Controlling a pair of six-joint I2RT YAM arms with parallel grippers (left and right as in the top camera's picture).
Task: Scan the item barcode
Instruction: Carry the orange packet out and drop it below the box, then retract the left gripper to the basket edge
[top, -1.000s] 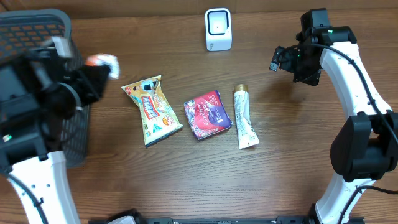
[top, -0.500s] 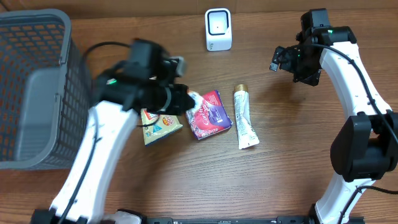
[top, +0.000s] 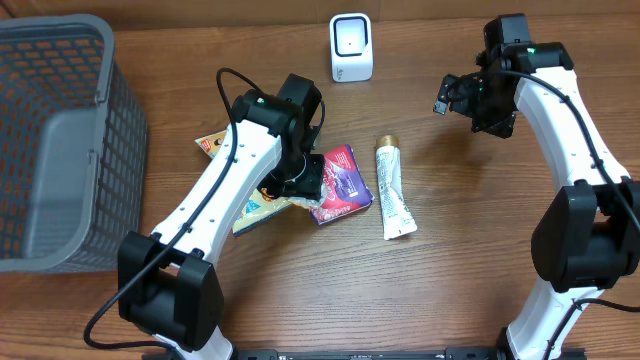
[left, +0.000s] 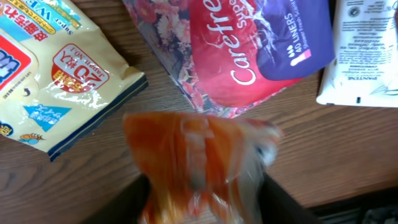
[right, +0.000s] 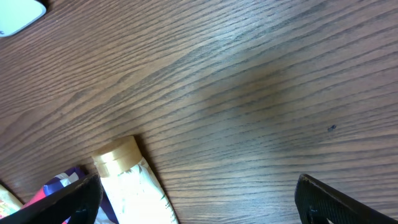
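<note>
Left wrist view: a blurred orange-and-clear plastic packet (left: 199, 155) sits between the dark fingers of the left gripper (left: 205, 202). Whether the jaws clamp it or stand loose, I cannot tell. Just beyond the packet lies a red-and-purple liner pack (left: 249, 50), with a yellow snack bag (left: 56, 68) to the left and a white tube (left: 367, 50) to the right. The right gripper (right: 199, 199) hangs over bare wood with its jaws wide apart and nothing between them.
</note>
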